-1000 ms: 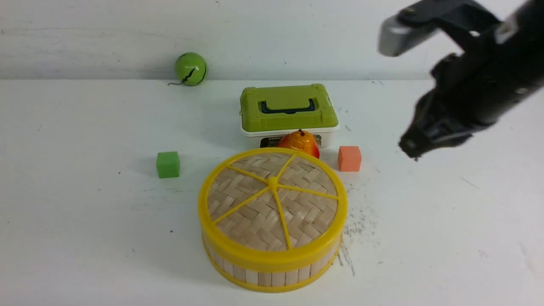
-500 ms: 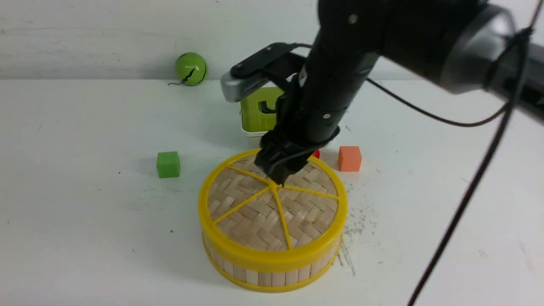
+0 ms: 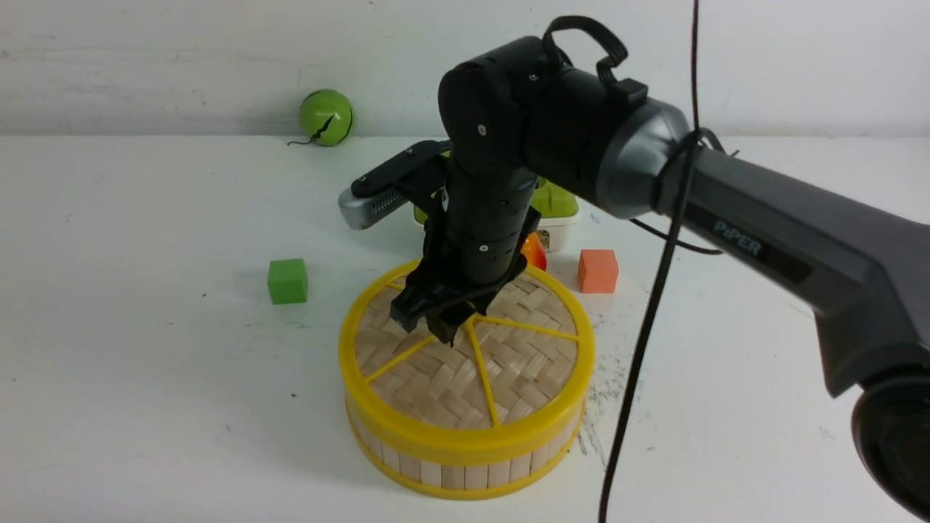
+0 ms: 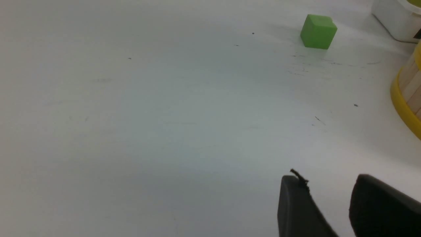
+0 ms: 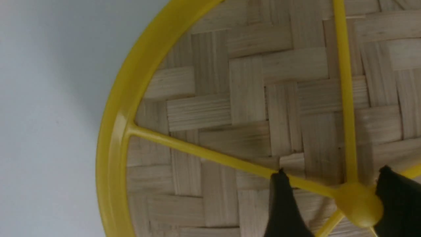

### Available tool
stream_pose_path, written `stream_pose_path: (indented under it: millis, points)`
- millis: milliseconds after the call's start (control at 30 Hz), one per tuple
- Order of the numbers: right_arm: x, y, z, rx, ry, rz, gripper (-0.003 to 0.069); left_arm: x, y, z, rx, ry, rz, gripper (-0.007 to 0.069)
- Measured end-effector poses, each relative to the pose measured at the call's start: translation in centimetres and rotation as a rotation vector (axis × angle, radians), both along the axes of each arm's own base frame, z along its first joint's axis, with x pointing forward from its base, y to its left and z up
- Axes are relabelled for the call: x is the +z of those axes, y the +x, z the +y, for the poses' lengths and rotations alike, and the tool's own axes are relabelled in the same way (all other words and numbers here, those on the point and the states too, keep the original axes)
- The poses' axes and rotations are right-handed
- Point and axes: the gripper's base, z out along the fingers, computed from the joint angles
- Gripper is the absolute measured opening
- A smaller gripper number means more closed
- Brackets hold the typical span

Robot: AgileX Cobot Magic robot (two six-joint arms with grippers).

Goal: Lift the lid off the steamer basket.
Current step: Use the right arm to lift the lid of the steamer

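Observation:
The lid (image 3: pixel 465 370), woven tan bamboo with a yellow rim and spokes, sits on the steamer basket (image 3: pixel 465 472) at the table's front centre. My right gripper (image 3: pixel 436 319) points down onto the lid's middle. In the right wrist view the lid (image 5: pixel 246 98) fills most of the frame. The right gripper (image 5: pixel 332 174) is open, with the yellow knob (image 5: pixel 358 204) between its fingers, close against one and apart from the other. My left gripper (image 4: pixel 329 179) is open and empty low over bare table, left of the basket (image 4: pixel 409 95). It is out of the front view.
A green cube (image 3: pixel 287 280) sits left of the basket. An orange cube (image 3: pixel 597 270), an orange fruit (image 3: pixel 535 250) and a green-lidded white box (image 3: pixel 559 207) sit behind it, partly hidden by the arm. A green ball (image 3: pixel 326 117) lies by the back wall.
My right arm has swung in from the upper right and come down over the lid's centre, its fingers now astride the knob. The lid and basket have not moved.

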Motion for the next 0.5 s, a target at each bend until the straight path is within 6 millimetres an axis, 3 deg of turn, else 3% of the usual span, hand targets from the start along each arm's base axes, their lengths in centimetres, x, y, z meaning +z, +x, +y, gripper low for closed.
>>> stream_pose_path:
  millis: [233,400,500]
  points:
    - [-0.02,0.45,-0.51,-0.027,0.000,0.000,0.0269,0.00,0.00,0.00,0.000,0.000,0.000,0.0239]
    - [0.02,0.49,-0.50,-0.029,0.002,-0.004,0.0109,0.00,0.00,0.00,0.000,0.000,0.000,0.0239]
    - [0.02,0.50,-0.51,-0.029,0.001,-0.005,0.0108,0.00,0.00,0.00,0.000,0.000,0.000,0.0239]
